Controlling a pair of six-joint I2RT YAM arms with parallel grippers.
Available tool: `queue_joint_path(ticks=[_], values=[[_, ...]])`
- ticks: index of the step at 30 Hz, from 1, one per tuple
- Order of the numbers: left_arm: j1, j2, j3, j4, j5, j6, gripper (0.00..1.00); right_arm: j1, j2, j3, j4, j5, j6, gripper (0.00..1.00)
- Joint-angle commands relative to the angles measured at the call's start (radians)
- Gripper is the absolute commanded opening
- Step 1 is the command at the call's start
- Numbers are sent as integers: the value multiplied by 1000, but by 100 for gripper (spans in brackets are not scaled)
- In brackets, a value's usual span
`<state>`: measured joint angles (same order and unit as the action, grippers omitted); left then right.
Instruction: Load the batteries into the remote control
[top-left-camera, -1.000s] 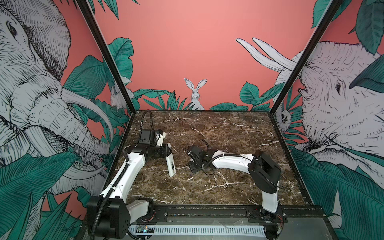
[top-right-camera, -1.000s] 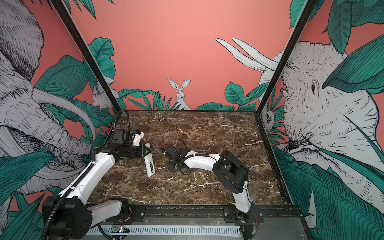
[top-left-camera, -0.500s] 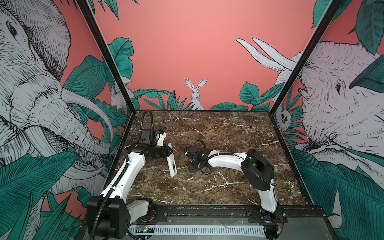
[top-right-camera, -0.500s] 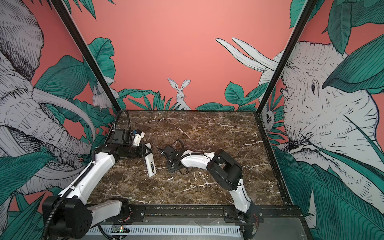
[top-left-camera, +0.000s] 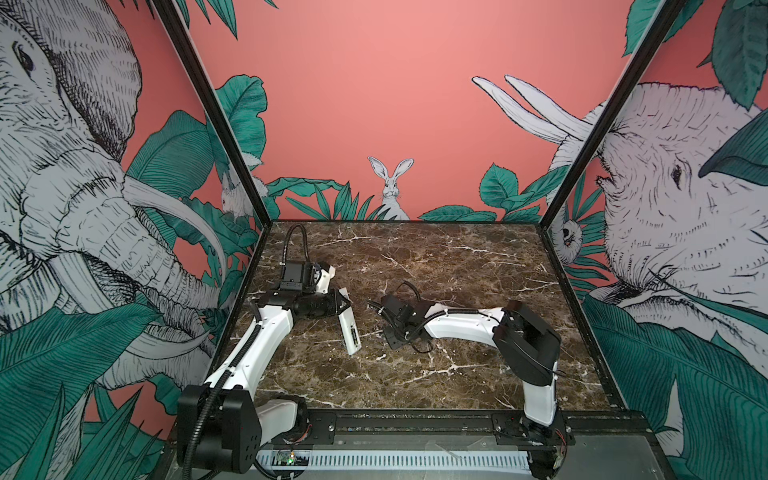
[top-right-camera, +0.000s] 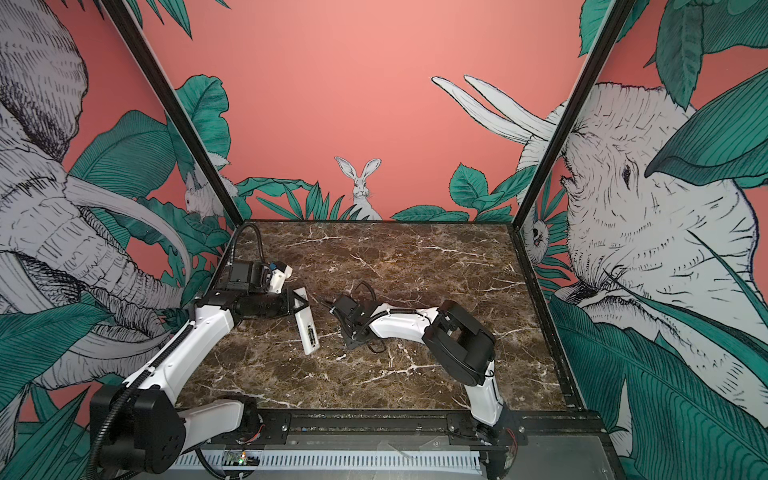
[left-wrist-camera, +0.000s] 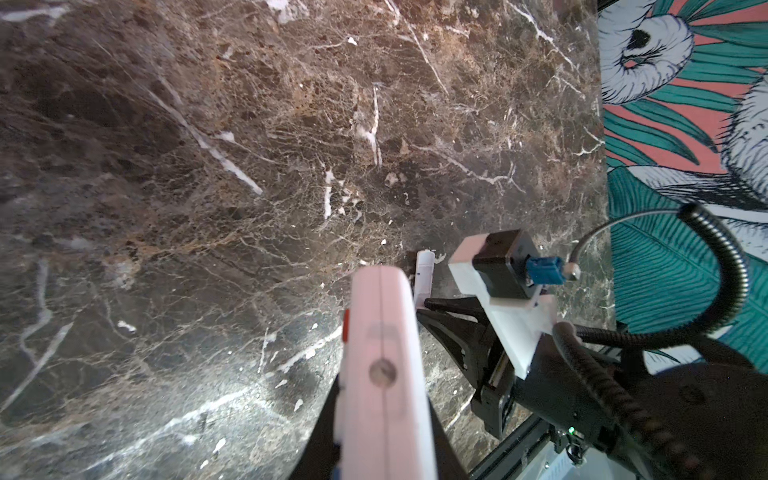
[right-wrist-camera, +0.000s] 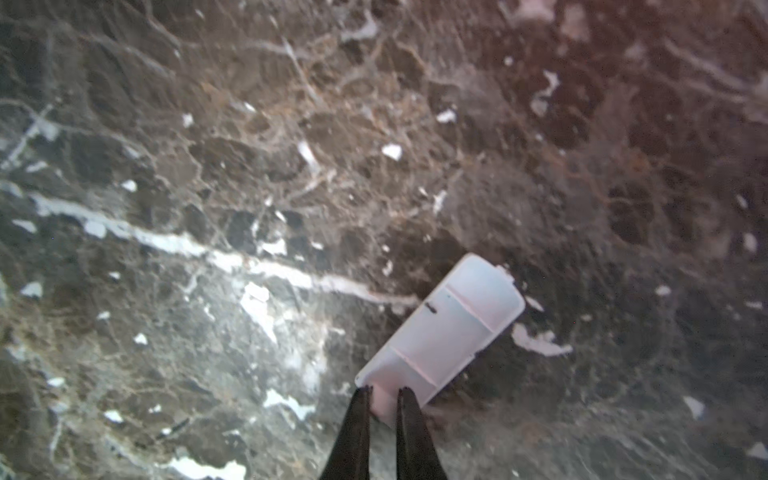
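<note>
The slim white remote control (top-left-camera: 348, 329) hangs tilted above the desk (top-left-camera: 415, 270), left of centre. Its open back shows dark slots, perhaps the batteries (top-left-camera: 353, 333). The left fingers (top-left-camera: 337, 307) are clenched on its upper part. The right fingers (right-wrist-camera: 357, 432) pinch a corner of the small white cover (right-wrist-camera: 449, 328).
</note>
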<state>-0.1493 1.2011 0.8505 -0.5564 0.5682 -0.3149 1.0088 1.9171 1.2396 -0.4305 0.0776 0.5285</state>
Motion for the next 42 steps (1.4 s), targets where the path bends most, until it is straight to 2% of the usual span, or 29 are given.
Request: queue_joint_path(ticks=[1,8,13,17,22,25,27,32,34,39,42], values=[[-50,22,-34,109,57,-60,0,-33,-95,-67,-11,40,-16,9],[-221,144,-81,363,136,-151,0,-91,-289,-250,-6,48,-35,8],[-295,263,-91,523,217,-213,0,-125,-427,-342,-16,49,-61,8],[-305,367,-108,646,267,-284,0,-146,-505,-385,-8,31,-96,8],[-305,463,-60,557,229,-219,0,-178,-570,-399,-5,-15,-123,8],[-305,494,-44,522,204,-192,8,-195,-599,-401,15,-60,-123,7],[-305,504,-37,505,185,-180,17,-204,-612,-394,22,-91,-123,7],[-305,491,-31,461,121,-155,45,-227,-622,-375,38,-177,-119,7],[-303,485,-26,444,99,-143,50,-231,-619,-369,38,-199,-117,7],[-294,484,4,400,68,-125,55,-240,-622,-359,29,-230,-118,7],[-287,480,41,314,9,-87,57,-245,-634,-361,34,-268,-102,7]])
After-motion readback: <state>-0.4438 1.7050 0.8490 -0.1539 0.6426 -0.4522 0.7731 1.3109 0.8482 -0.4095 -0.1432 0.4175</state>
